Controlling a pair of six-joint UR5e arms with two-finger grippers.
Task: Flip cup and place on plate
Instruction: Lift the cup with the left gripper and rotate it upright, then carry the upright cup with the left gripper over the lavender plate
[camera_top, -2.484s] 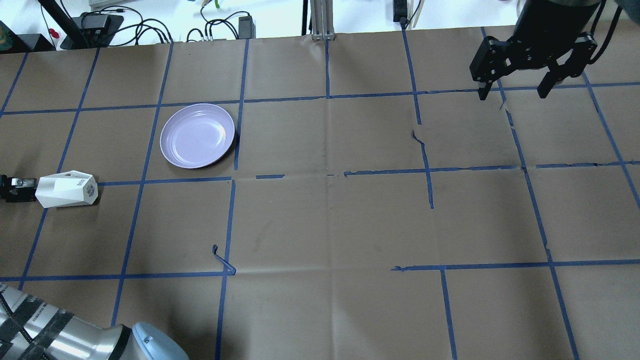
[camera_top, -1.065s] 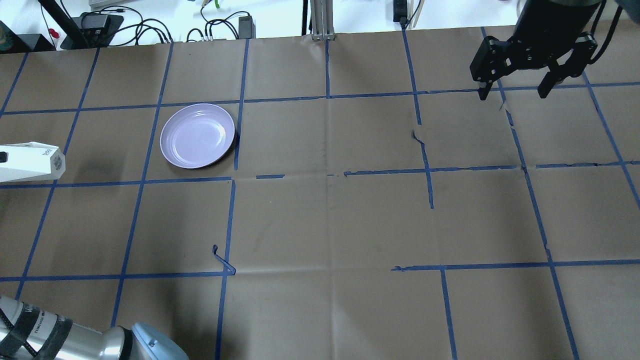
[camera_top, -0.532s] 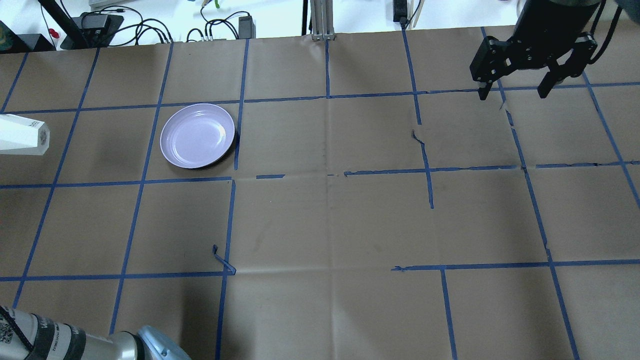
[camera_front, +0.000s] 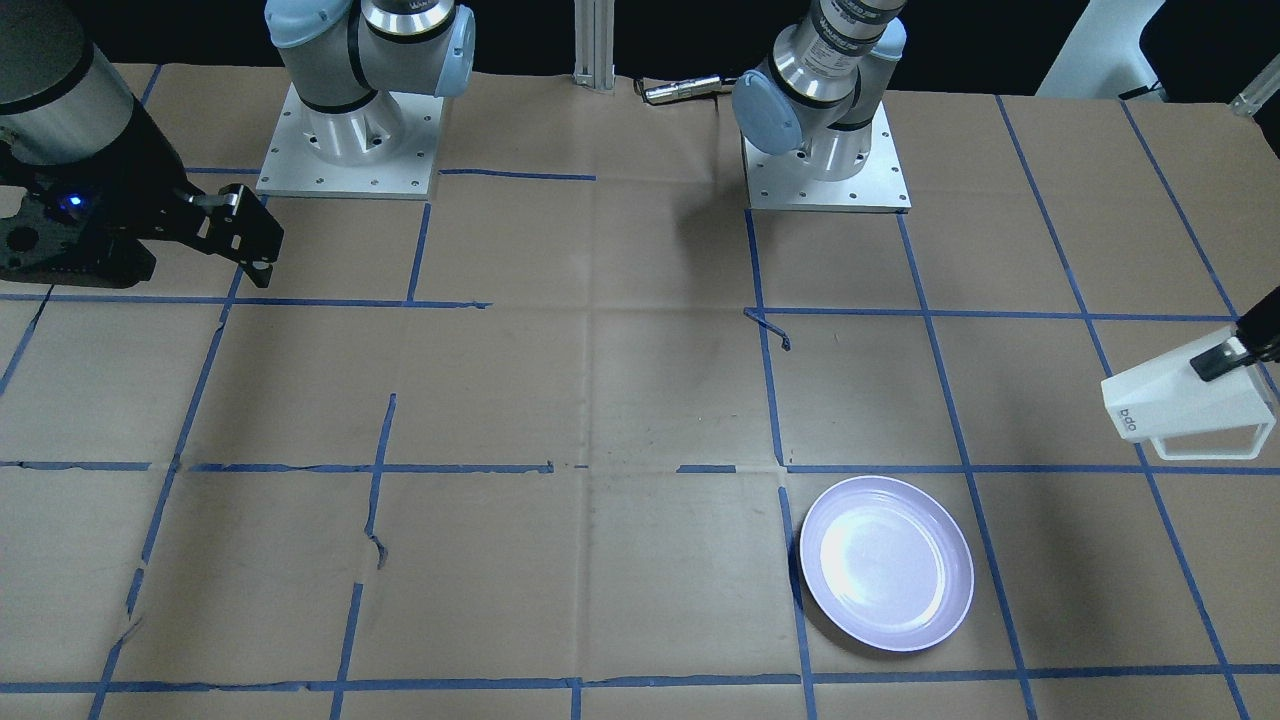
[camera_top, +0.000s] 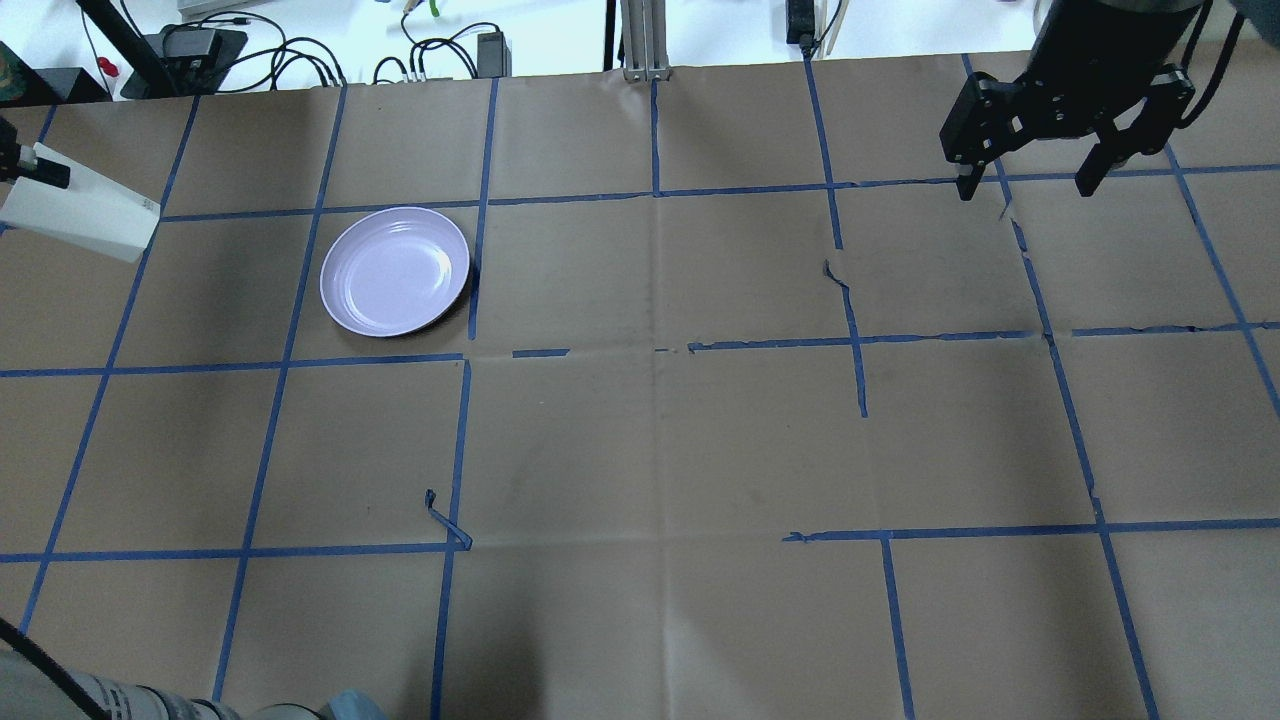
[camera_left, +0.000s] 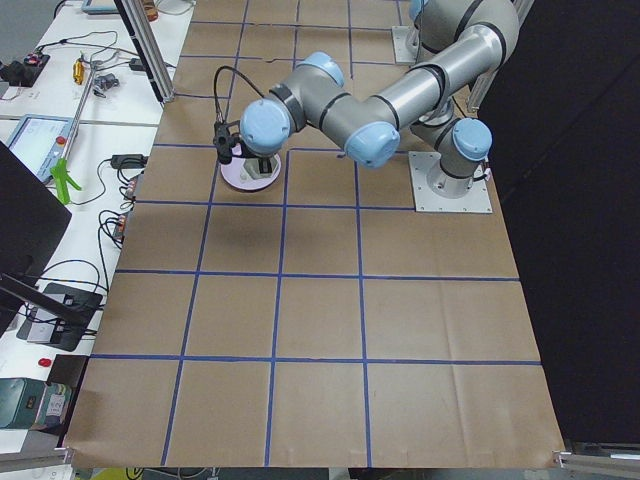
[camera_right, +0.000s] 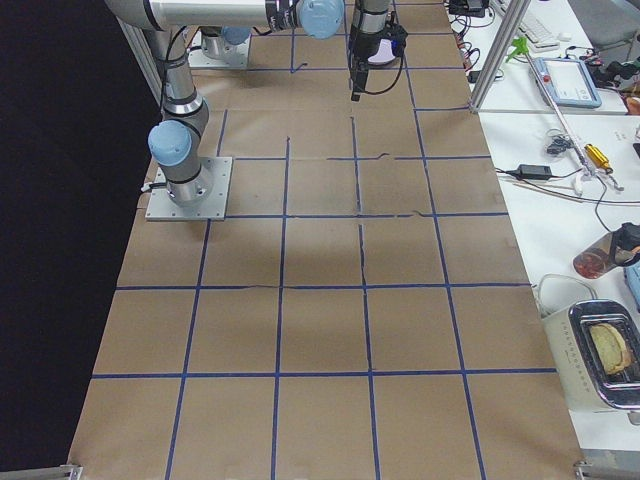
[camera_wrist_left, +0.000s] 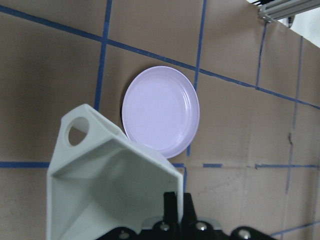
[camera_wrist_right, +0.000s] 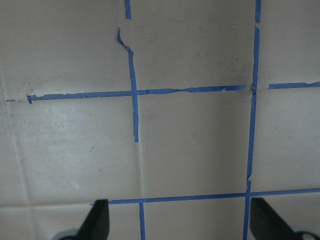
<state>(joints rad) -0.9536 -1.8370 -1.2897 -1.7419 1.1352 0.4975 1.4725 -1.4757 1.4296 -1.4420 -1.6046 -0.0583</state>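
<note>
I hold cup (camera_wrist_left: 105, 185) clamped in left gripper (camera_wrist_left: 177, 205), axis tilted; plate (camera_wrist_left: 161, 110) lies ahead and below; right gripper (camera_top: 1025, 188), parted, far off.

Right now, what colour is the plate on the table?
Pale lavender, glossy. The plate shows best in the front-facing view.

The plate (camera_top: 395, 272) is glossy and smooth; the cup (camera_front: 1185, 408) looks matt white with smooth faces. Underneath lies creased, matt brown paper (camera_top: 650, 450), crossed by blue tape (camera_top: 1000, 530) torn in places.
</note>
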